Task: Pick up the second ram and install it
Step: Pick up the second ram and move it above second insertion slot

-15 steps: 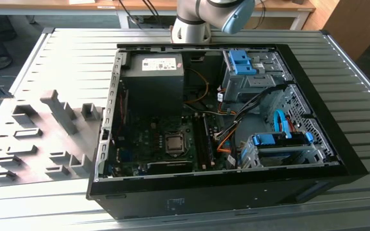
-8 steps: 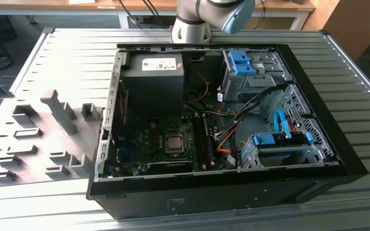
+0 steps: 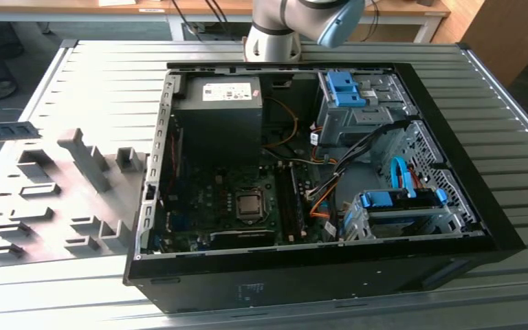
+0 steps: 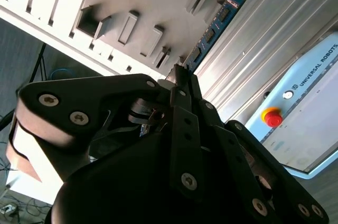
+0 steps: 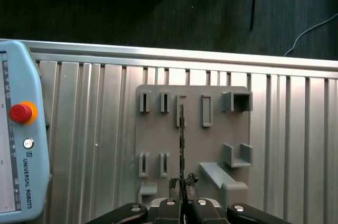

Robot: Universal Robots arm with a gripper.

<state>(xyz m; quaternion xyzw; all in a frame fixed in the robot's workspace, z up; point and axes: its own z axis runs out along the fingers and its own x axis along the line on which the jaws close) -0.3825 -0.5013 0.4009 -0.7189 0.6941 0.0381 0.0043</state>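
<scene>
- Ribbed metal table [image 5: 95, 129] carries a grey fixture plate [image 5: 211, 145], which sits well below the pincer [image 5: 182, 183].
- Pickup looks done: the pincer is closed on the second ram [image 4: 210, 33], which juts straight out from between its fingertips and appears clear of the plate's slots.
- Installing is not yet done; the ram is nowhere near the open computer case [image 3: 319, 258].

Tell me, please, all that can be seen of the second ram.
The second ram is a long, narrow, flat board, blue-green with a row of black chips on the face shown in the second wrist view. In the first wrist view it shows edge-on, as a thin dark line. The jaws of the gripper are closed on one end; the rest sticks out over the grey fixture plate, apparently not touching it.
</scene>
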